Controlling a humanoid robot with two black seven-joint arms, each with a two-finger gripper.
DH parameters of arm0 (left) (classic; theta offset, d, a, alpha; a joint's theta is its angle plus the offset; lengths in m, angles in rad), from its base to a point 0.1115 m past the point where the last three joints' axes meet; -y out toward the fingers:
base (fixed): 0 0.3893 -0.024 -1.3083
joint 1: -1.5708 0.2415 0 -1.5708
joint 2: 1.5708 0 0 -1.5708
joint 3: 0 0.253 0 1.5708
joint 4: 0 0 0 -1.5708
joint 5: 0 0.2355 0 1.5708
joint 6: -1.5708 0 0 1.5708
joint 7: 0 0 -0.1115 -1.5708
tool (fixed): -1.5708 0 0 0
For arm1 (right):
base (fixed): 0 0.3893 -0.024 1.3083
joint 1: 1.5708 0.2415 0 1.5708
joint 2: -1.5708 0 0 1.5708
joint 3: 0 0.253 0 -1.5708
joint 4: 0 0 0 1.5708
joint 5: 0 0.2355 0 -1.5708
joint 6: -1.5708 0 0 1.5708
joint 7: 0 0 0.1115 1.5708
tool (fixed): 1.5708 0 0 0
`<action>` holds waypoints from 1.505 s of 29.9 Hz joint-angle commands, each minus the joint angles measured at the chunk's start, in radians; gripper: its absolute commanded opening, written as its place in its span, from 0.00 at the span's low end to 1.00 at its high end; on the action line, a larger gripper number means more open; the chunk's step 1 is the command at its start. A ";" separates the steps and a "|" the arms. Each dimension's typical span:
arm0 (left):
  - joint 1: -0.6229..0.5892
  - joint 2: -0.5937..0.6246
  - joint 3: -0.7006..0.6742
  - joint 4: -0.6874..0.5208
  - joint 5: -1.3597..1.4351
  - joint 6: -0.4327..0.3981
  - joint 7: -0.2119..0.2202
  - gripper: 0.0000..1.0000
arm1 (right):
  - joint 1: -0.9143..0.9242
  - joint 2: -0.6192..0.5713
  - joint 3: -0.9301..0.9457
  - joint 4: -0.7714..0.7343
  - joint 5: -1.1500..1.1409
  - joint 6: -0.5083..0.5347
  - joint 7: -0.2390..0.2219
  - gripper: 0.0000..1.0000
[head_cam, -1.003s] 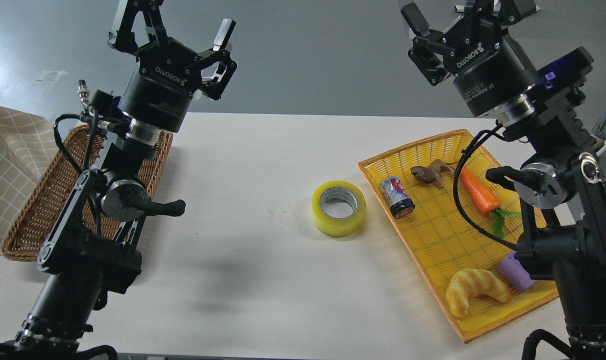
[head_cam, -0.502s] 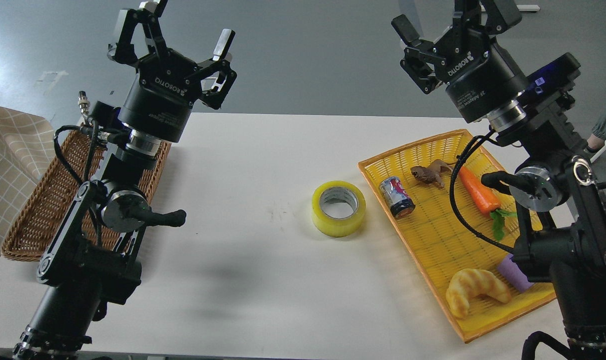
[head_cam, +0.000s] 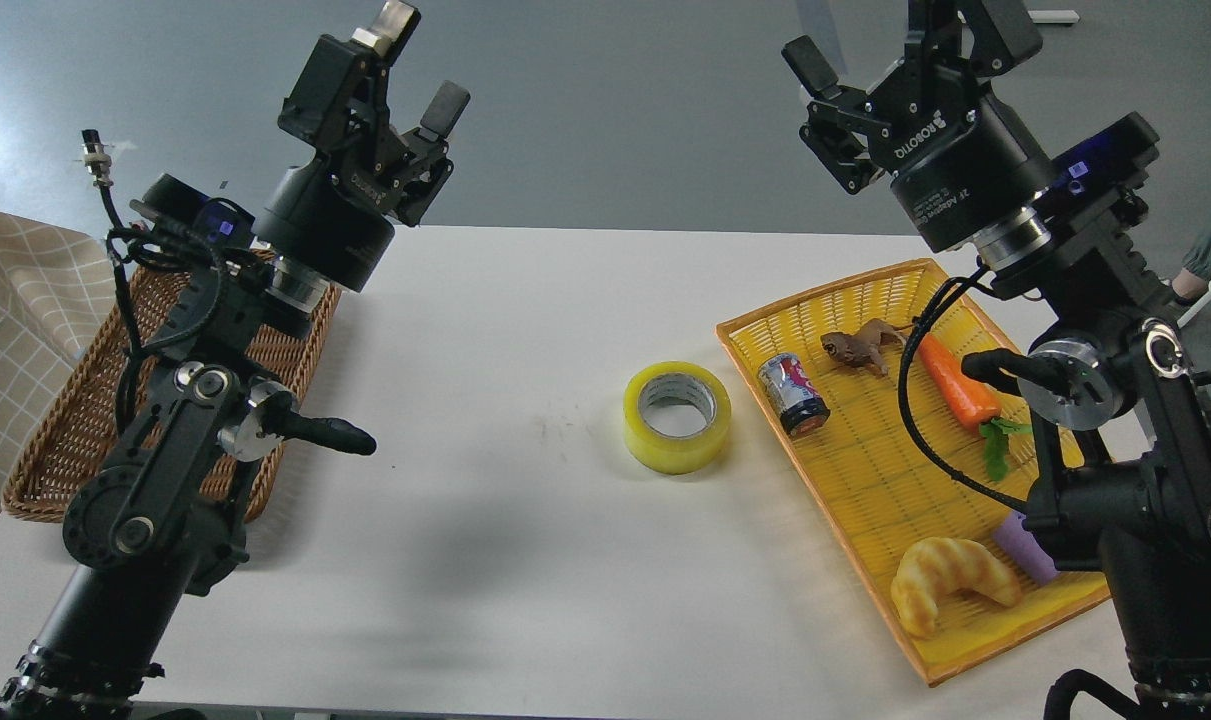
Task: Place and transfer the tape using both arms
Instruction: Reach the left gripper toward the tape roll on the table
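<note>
Tape (head_cam: 676,416) flat on worktop (head_cam: 525,560) centre, untouched; left tool (head_cam: 417,62) and right tool (head_cam: 900,35) both released, raised over far edge.

The tape (head_cam: 677,416) lies flat on the white table (head_cam: 525,560), core hole facing up, just left of my yellow tray (head_cam: 865,500). In that tray I see a small can (head_cam: 793,393), a toy animal (head_cam: 860,347), a carrot (head_cam: 955,380), a croissant (head_cam: 950,580) and a purple piece (head_cam: 1023,545), partly hidden. My left gripper (head_cam: 413,62) hangs high to the right of the wicker basket (head_cam: 55,440), fingers apart as far as I can tell. My right gripper (head_cam: 900,40) hangs above the tray's far end, jaws spread, holding nothing.
</note>
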 commanded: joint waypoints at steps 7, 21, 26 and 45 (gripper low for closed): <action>0.001 0.039 0.170 0.020 0.527 0.247 -0.004 0.98 | -0.011 0.000 0.013 -0.002 0.000 -0.001 0.005 1.00; 0.003 0.036 0.292 0.132 0.770 0.253 0.003 0.98 | -0.008 0.000 0.012 0.001 0.000 0.000 0.005 1.00; -0.009 0.031 0.351 0.203 0.770 0.253 0.004 0.98 | -0.009 0.000 0.013 0.006 0.001 0.000 0.005 1.00; -0.210 -0.016 0.585 0.438 0.770 0.253 0.018 0.98 | -0.008 0.000 0.023 0.018 0.000 0.000 0.005 1.00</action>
